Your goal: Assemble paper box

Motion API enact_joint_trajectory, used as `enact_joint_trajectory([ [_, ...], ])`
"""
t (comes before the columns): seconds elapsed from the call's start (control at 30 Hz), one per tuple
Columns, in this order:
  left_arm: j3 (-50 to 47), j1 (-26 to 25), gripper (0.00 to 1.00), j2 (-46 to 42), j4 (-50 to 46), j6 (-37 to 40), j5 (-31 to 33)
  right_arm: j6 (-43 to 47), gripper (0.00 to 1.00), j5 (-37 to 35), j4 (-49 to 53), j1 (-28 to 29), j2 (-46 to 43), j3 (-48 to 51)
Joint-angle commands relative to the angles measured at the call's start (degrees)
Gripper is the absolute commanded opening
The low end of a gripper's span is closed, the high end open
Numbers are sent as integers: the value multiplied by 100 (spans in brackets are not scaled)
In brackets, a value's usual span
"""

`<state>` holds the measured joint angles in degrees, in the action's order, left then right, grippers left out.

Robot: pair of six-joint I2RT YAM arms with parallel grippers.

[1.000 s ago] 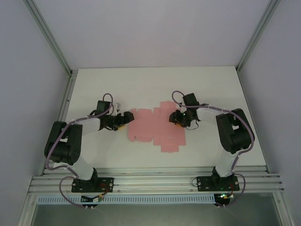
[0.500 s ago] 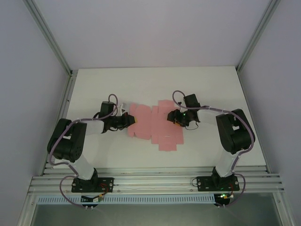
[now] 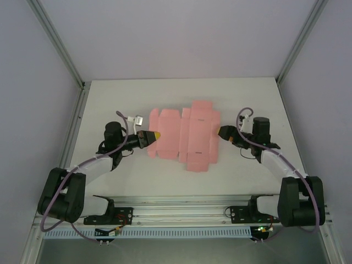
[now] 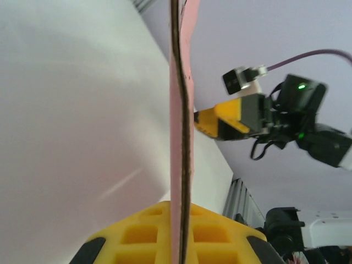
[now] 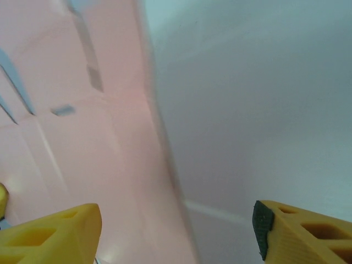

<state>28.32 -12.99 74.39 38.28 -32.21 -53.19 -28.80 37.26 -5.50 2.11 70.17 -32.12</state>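
Note:
The paper box is a flat pale pink die-cut sheet (image 3: 184, 137) in the middle of the white table (image 3: 132, 99). My left gripper (image 3: 154, 135) is shut on the sheet's left edge. In the left wrist view the sheet (image 4: 180, 110) stands edge-on, pinched between the yellow fingers (image 4: 220, 234), and my right gripper (image 4: 220, 121) shows beyond it. My right gripper (image 3: 224, 132) stands open just off the sheet's right edge. In the right wrist view the pink sheet (image 5: 82, 137) lies blurred on the left, and its edge runs down between the spread fingertips (image 5: 60, 228).
An aluminium rail (image 3: 181, 212) carrying both arm bases runs along the near edge. Slanted frame posts (image 3: 60, 49) and pale walls close in the left, right and far sides. Bare table lies behind and in front of the sheet.
My left gripper has shut on the sheet's left edge. My right gripper has opened and drawn back to the right, off the sheet. The sheet has shifted slightly and both grippers have risen.

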Motion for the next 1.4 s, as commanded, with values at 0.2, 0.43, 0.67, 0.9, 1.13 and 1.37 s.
enact_joint_trajectory([
  [0.2,-201,13,0,-726,447,-99,-131,-122,38,1924,-1854,-91,128,335],
  [0.43,-406,15,0,-1058,122,-5,580,17,13,2444,-2107,-93,-136,440],
  [0.67,-447,8,0,-1073,137,-179,728,159,0,2849,-2316,-88,-388,360],
  [0.9,147,8,100,-1937,-2940,568,3000,3572,0,332,2594,940,-469,-1562],
  [1.13,1268,14,100,-2564,-5329,1031,5383,6012,0,-602,5653,1650,392,-4001],
  [1.37,1822,24,100,-2455,-5840,681,6131,8447,0,-1230,9352,1963,2423,-7323],
])
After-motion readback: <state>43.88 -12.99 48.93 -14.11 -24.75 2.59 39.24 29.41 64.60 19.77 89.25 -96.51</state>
